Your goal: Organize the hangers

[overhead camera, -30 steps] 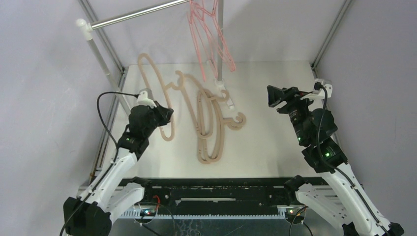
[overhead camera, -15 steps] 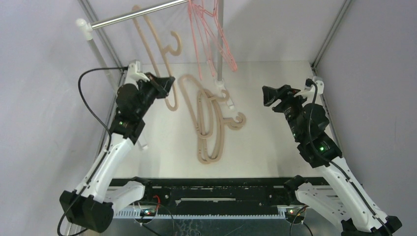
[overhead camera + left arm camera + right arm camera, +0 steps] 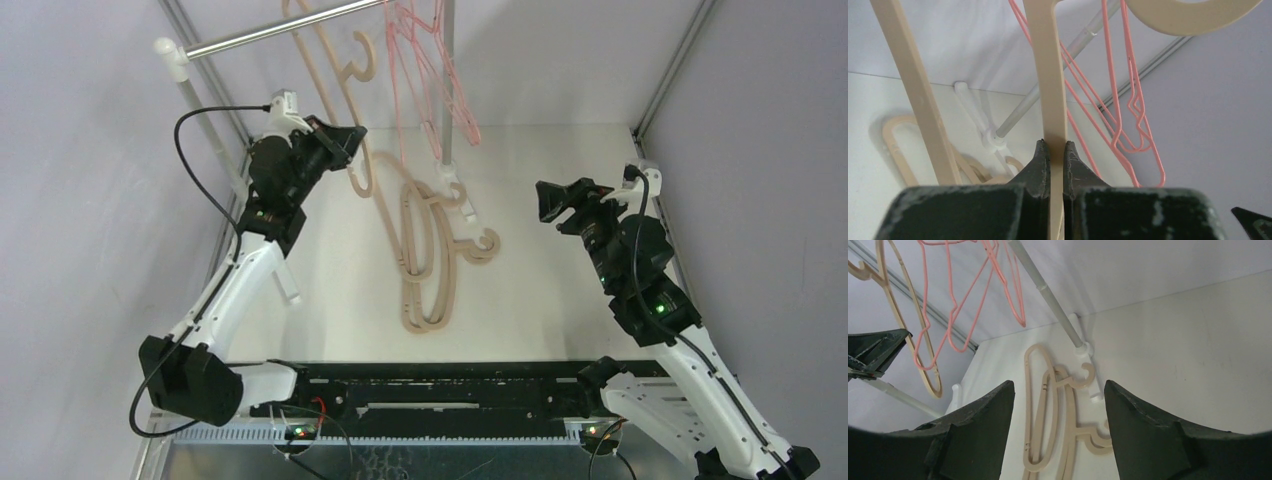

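Observation:
My left gripper (image 3: 346, 140) is shut on the bar of a thick beige hanger (image 3: 368, 62) and holds it up by the silver rail (image 3: 260, 35). In the left wrist view the jaws (image 3: 1053, 147) pinch the beige bar (image 3: 1048, 75). I cannot tell whether its hook is over the rail. Several thin pink hangers (image 3: 425, 70) hang from the rail; they also show in the left wrist view (image 3: 1120, 100). More beige hangers (image 3: 425, 260) lie overlapped on the table, also in the right wrist view (image 3: 1048, 410). My right gripper (image 3: 545, 203) is open and empty, to their right above the table (image 3: 1058, 390).
The rail rests on a white-capped slanted post (image 3: 190, 90) at the left and a vertical post (image 3: 447, 90) at the back centre, with its white foot (image 3: 455, 190) by the lying hangers. Grey walls and frame bars close in both sides.
My left arm has lifted the beige hanger off the table, up and back toward the rail. My right gripper has moved only slightly and stays open.

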Controlling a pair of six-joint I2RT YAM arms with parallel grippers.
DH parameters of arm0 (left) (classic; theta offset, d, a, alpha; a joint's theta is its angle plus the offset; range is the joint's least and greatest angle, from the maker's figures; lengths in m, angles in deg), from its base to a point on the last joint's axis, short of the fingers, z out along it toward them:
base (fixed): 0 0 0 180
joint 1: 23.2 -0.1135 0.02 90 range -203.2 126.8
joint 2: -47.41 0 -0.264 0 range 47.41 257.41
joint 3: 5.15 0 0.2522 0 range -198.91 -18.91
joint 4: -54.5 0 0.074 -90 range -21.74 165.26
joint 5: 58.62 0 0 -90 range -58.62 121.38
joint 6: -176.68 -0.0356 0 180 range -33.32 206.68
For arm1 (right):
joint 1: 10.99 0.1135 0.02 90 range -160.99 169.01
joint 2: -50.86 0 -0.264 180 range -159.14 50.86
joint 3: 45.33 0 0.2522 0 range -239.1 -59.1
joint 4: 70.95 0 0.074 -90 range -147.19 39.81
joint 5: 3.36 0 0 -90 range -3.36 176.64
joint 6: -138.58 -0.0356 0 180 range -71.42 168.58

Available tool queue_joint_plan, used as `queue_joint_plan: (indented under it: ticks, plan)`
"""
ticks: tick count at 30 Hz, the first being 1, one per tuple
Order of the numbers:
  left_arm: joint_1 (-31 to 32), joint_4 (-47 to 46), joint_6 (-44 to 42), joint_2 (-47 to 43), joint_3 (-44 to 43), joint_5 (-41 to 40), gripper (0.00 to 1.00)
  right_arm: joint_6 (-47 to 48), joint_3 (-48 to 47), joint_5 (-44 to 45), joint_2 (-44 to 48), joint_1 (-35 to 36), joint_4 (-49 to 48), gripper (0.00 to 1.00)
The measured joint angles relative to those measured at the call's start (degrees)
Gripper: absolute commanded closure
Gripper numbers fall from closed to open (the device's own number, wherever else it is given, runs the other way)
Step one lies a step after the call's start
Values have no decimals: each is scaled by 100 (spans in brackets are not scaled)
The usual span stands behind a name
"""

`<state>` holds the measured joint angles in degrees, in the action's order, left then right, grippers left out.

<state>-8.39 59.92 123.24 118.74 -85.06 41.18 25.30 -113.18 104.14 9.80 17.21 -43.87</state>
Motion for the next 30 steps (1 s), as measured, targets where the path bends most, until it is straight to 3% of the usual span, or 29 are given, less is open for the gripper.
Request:
queue_joint_plan:
  ticks: [16,30]
  plan:
    - [-221,-573,595,588,-643,195,100,7,0,44,-116,0,107,26]
    - [-302,-260,1104,1211,-1392,59,100,22,0,155,-111,-50,109,26]
